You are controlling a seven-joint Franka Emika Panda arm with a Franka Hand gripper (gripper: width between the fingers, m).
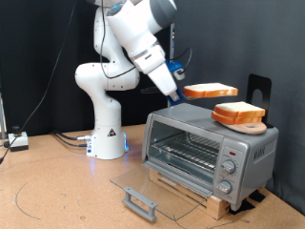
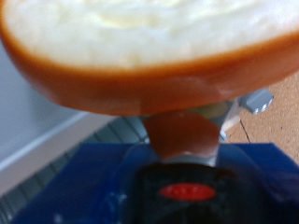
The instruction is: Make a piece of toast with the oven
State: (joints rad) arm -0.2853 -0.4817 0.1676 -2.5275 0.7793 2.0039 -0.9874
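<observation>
Held level above the oven (image 1: 205, 143) – door dropped open – toast (image 1: 210, 92) resting on a spatula held by jaws, probably light, soft, easily crushed.

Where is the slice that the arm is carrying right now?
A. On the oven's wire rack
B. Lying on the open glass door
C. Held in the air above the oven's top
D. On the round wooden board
C. The piece of toast sits on a spatula in the gripper, clear above the oven; the wire rack inside is bare.
</observation>
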